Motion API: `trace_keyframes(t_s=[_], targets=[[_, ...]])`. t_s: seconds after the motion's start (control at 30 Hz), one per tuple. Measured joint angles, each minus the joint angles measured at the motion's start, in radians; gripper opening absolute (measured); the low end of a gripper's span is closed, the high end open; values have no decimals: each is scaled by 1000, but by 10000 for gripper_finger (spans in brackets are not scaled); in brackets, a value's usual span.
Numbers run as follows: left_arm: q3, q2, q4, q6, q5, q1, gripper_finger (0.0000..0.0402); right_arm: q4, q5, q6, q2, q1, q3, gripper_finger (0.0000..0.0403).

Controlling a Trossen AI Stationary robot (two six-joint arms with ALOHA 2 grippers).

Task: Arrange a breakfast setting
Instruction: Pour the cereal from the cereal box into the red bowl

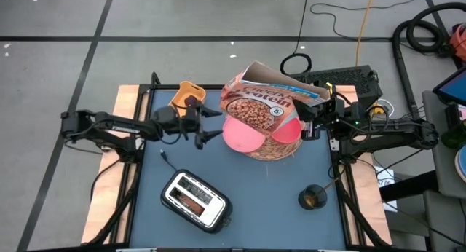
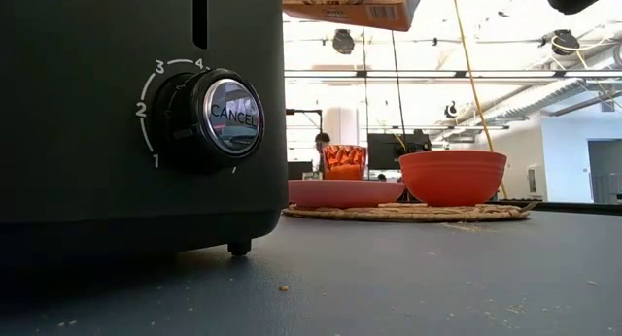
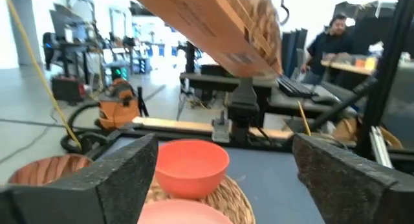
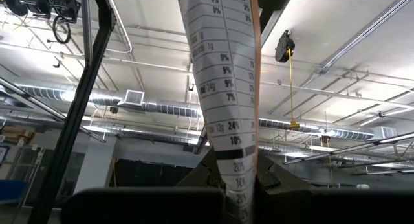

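Observation:
The brown cereal box [image 1: 266, 103] hangs tilted above the round straw mat [image 2: 408, 213], with my right gripper [image 1: 312, 124] shut on it at its right side. On the mat rest the pink plate [image 2: 345, 192], the red bowl [image 2: 452, 176] and a small reddish glass [image 2: 343, 161] behind the plate. My left gripper [image 1: 206, 128] stands open just left of the plate, pointing level toward it. In the left wrist view its fingers frame the bowl [image 3: 191, 166], with the box [image 3: 213, 30] overhead. My right gripper pinches the box between its two fingers at a narrow panel printed with a table of figures [image 4: 226, 153], coming from the table's right side and slanting upward. The box is lifted clear and tilted, its printed front facing up, over the bowl and plate.
A black toaster [image 1: 195, 201] stands near the front left of the dark table top. A small dark round thing [image 1: 313, 197] sits at the front right. An orange-yellow thing [image 1: 188, 95] lies at the far left. A person [image 3: 333, 36] stands in the room beyond the table.

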Motion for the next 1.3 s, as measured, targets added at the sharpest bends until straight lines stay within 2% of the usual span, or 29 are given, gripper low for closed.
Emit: trace_keyframes(t_s=[0.13, 0.33, 0.8, 1.03, 1.3], targets=[[0, 56, 101, -32, -56, -10, 380, 4, 0, 0, 0, 0, 0, 0], [10, 134, 238, -77, -63, -11, 381, 17, -4, 0, 9, 0, 0, 0], [252, 279, 249, -18, -50, -30, 381, 261, -113, -24, 130, 1, 0, 0], [290, 286, 246, -15, -3, -29, 381, 324, -162, -73, 158, 2, 0, 0], [293, 286, 247, -15, 24, -30, 381, 319, -164, -79, 161, 3, 0, 0]])
